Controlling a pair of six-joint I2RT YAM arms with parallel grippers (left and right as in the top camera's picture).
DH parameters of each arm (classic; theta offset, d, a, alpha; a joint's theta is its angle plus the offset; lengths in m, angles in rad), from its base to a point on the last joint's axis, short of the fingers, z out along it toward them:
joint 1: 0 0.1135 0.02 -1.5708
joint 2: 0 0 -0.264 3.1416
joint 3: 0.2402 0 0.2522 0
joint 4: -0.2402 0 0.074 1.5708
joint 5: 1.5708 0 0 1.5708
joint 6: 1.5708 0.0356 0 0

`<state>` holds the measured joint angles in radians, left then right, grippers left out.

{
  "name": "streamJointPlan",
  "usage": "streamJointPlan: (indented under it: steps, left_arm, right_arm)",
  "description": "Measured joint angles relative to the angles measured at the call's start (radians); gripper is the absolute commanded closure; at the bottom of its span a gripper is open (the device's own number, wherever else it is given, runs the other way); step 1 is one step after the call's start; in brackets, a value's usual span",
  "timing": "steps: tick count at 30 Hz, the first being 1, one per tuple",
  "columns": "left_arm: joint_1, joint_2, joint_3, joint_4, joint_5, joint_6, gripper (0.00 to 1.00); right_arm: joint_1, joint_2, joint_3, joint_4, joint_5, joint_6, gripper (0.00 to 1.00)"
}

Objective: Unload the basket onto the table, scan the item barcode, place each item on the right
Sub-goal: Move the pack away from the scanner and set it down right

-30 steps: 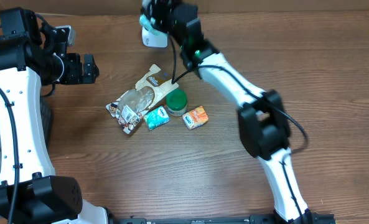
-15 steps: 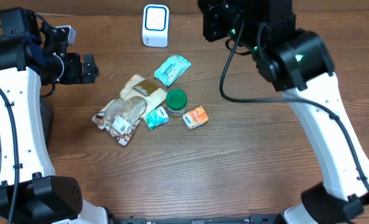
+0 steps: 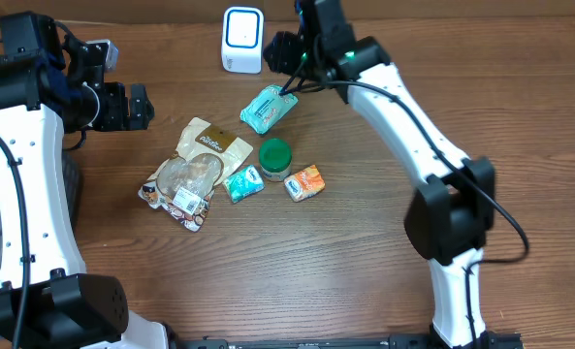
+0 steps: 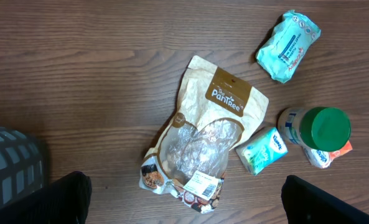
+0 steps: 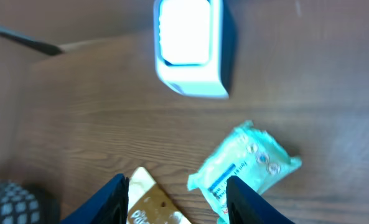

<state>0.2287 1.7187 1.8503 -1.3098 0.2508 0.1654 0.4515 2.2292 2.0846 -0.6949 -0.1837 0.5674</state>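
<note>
Shifted up beside the scanner (image 3: 241,39): right gripper (image 5: 178,200), jaws apart, empty. Left gripper (image 3: 135,107) jaws wide apart. Teal packet (image 3: 268,107) loose on tabletop (image 3: 365,252), scanner's 5 o'clock. Probably light, soft, crinkly; pinch across the middle.

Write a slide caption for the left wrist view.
Pouch, wipes pack, tissue pack and green-lidded jar on a wooden table.

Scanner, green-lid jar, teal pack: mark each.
scanner (image 3: 241,37), overhead view, front face.
green-lid jar (image 3: 274,153), overhead view, lid centre.
teal pack (image 4: 288,45), left wrist view, label middle.
</note>
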Motion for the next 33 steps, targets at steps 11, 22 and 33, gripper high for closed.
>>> streamJointPlan:
  steps: [11,22,33]
  left_arm:
    - [0.000,0.000,0.000,0.000,0.000,0.000,0.00]
    - [0.000,0.000,0.000,0.000,0.000,0.000,0.00]
    - [0.000,0.000,0.000,0.000,0.000,0.000,0.00]
  right_arm:
    - [0.002,0.155,0.000,0.001,-0.026,0.246,0.58]
    - [0.034,0.246,0.000,-0.047,-0.037,0.330,0.57]
    - [0.039,0.278,0.005,-0.011,-0.050,0.330,0.96]
